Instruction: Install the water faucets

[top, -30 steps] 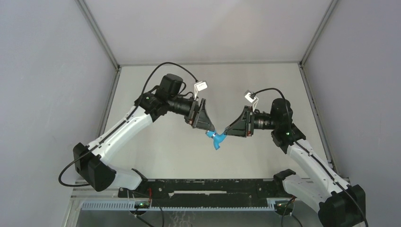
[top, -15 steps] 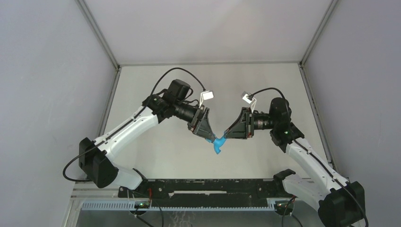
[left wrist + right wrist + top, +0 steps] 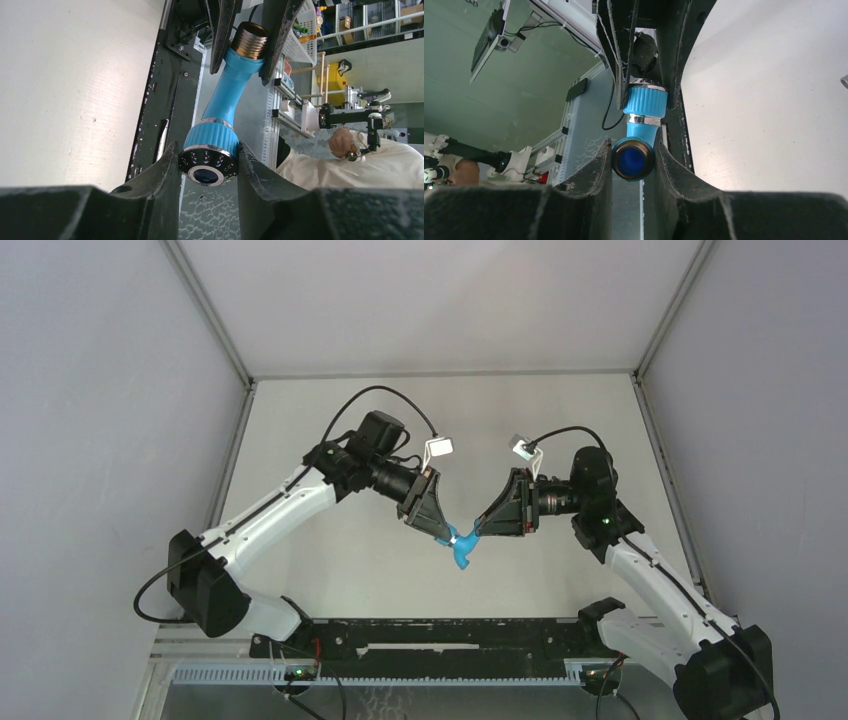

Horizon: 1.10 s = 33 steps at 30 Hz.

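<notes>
Pale off-white table (image 3: pixel 440 420) under both claws, with plain grey walls (image 3: pixel 100 440) boxing it in left, right and back. Past the near edge the wrist views catch a workshop: wire shelving (image 3: pixel 302 25) and a person's hand (image 3: pixel 341 141) over pale cloth. A black rail (image 3: pixel 440 635) runs along the near edge, on the base side of the claws.

And there, lifted between the two claws, is the blue tap (image 3: pixel 463 553)! The left claw (image 3: pixel 207 157) is clamped on its ribbed nozzle end. The right claw (image 3: pixel 632 150) pinches the threaded metal end, its fingers covering the sides of the thread. Out beside the right claw, a grey metal piece (image 3: pixel 844 80) lies on the table, cut off by the frame.
</notes>
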Each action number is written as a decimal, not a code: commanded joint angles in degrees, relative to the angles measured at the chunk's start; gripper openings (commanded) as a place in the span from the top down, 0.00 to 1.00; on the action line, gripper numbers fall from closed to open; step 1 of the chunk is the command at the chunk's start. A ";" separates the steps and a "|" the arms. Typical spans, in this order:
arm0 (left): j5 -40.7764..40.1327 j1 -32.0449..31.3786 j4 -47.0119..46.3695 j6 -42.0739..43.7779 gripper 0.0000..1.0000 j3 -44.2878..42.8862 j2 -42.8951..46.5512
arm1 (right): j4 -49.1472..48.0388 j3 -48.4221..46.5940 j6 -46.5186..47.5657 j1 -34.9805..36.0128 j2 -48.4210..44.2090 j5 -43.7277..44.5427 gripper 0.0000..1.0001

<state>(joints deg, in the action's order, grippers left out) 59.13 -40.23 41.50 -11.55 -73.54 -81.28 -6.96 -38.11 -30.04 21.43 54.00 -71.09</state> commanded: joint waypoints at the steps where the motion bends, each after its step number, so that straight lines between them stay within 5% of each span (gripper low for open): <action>1: 1.50 -0.73 -1.29 -0.02 1.00 -0.16 1.89 | -3.42 -2.32 -1.29 0.09 -0.15 4.44 0.92; 4: -3.13 -0.47 -3.08 -3.01 1.00 -0.84 2.44 | -5.45 -2.07 -5.98 0.23 -0.39 9.23 0.43; 8: -5.22 1.50 -12.27 -11.91 1.00 1.39 4.16 | -12.16 1.54 -14.77 0.17 -4.56 22.46 0.21; 13: -9.18 4.19 -27.91 -25.96 1.00 6.08 7.45 | -28.01 13.14 -26.21 4.65 -14.91 44.35 0.19; 18: -13.48 4.63 -38.26 -34.09 1.00 9.01 9.92 | -29.84 19.28 -25.21 11.41 -21.44 62.30 0.15; 26: -18.81 4.70 -51.56 -43.80 1.00 13.93 11.65 | -43.85 23.71 -26.18 15.45 -16.65 65.72 0.15; 33: -18.48 4.70 -53.08 -44.60 1.00 14.95 11.75 | -53.76 23.01 -22.75 19.96 -8.92 68.61 0.15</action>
<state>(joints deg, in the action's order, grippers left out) 41.08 -35.59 -5.34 -53.84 -59.64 -71.55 -50.06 -14.17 -54.68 40.21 41.93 -4.91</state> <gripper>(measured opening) 0.430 0.850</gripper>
